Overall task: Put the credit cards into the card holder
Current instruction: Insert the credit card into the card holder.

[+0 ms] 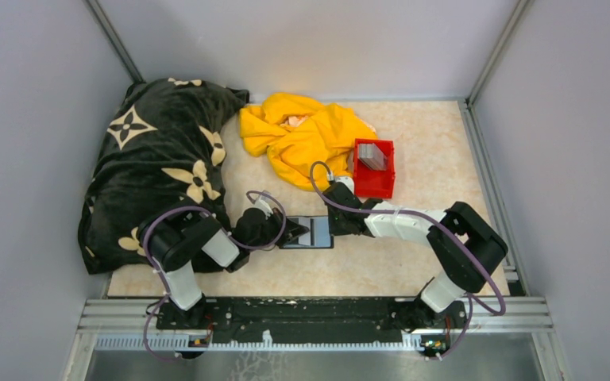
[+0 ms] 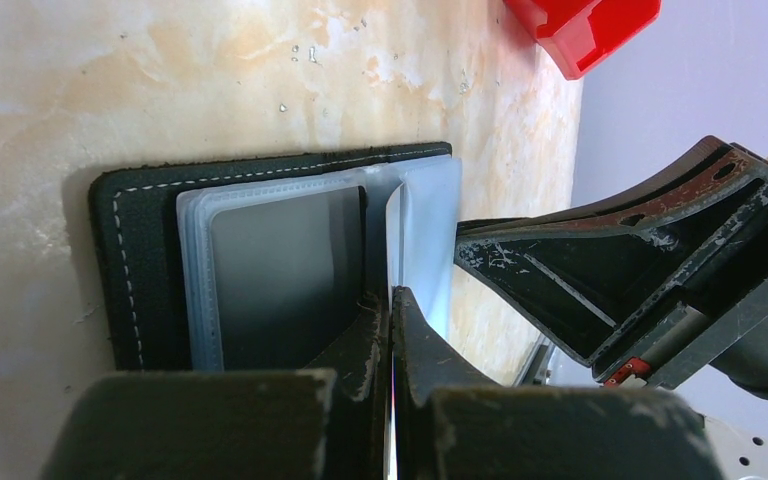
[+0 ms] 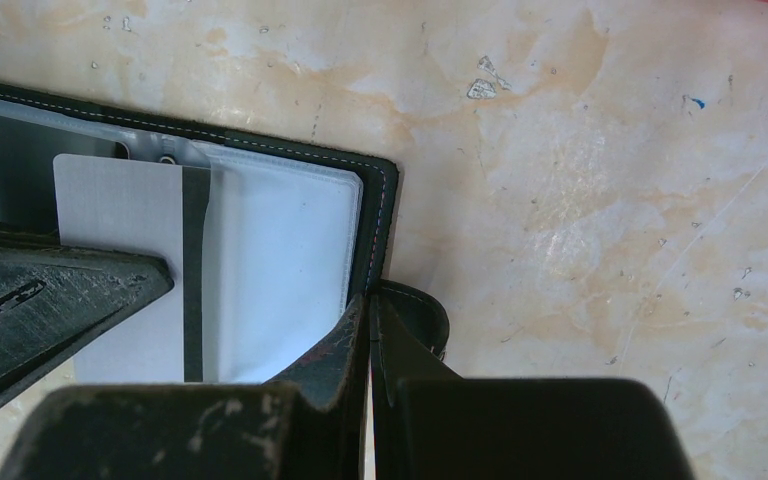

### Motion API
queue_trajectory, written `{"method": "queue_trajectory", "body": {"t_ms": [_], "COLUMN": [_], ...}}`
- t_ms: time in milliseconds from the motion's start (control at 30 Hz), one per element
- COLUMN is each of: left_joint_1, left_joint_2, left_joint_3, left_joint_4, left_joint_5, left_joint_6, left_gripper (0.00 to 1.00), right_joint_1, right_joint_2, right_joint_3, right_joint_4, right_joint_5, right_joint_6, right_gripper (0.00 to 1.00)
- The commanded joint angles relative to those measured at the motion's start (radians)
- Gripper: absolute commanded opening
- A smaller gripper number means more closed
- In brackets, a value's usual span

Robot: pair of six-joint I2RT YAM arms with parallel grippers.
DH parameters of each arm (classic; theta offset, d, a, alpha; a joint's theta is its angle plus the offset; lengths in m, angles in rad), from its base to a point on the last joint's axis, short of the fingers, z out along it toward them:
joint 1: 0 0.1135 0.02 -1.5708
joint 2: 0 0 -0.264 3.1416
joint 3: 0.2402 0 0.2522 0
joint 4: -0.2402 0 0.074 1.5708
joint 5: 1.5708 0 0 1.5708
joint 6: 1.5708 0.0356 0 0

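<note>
Basically mid-insert: the card holder (image 2: 140, 270) lies open on the desk (image 3: 610, 200), centre-front, btw the two arms. Black outer w/ white stitching, frosted clear sleeves (image 3: 280, 250) inside, snap tab (image 3: 420, 315) poking out at its right edge. One credit card (image 3: 120, 210), pale grey w/ a dark mag stripe, sits over the open holder, far edge near a sleeve mouth. Can't tell if it's in yet.

Left gripper (image 2: 392, 320) is closed tight, seemingly pinching that card by its near end; from its own cam the card shows edge-on. Right gripper (image 3: 370, 310) is closed too, nothing in it, tip at the holder's right edge by the tab, prob. pinning it down.

To do it well: keep the card's leading edge parallel to the slot mouth and slide low & slow so it doesn't ride over the sleeve. Right arm should pin the holder so it can't skid. Thin plastic likely buckles if pushed at an angle.

Further out: remaining cards (image 1: 372, 155) look to be in the red bin (image 1: 375, 190), back right. Yellow cloth (image 1: 302, 135) & black flowered blanket (image 1: 159, 167) lie beyond.
</note>
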Motion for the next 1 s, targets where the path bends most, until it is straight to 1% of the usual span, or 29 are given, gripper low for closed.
{"method": "queue_trajectory", "body": {"t_ms": [0,233,567,867,900,967], "left_joint_1": [-0.023,-0.034,-0.051,-0.062,-0.065,-0.072], "left_joint_2": [0.03,0.018,0.014,0.054,0.059,0.064], "left_joint_3": [-0.009,-0.017,-0.055,-0.016,-0.006,0.01], "left_joint_4": [-0.079,-0.134,-0.138,-0.158,-0.17,-0.198], "left_joint_5": [0.004,0.0,0.008,0.028,0.033,0.041], "left_joint_6": [0.025,0.037,0.04,0.045,0.047,0.051], "left_gripper": [0.0,0.0,0.0,0.0,0.02,0.15], "right_joint_1": [0.011,0.011,0.011,0.011,0.011,0.011], "right_joint_2": [0.019,0.02,0.028,0.036,0.036,0.038], "right_joint_3": [0.0,0.007,0.017,0.019,0.019,0.019], "right_joint_4": [-0.022,-0.028,-0.032,-0.03,-0.03,-0.029], "right_joint_5": [0.042,0.043,0.045,0.037,0.036,0.035], "right_joint_6": [-0.007,-0.011,-0.014,-0.015,-0.014,-0.013], "right_gripper": [0.0,0.0,0.0,0.0,0.0,0.0]}}
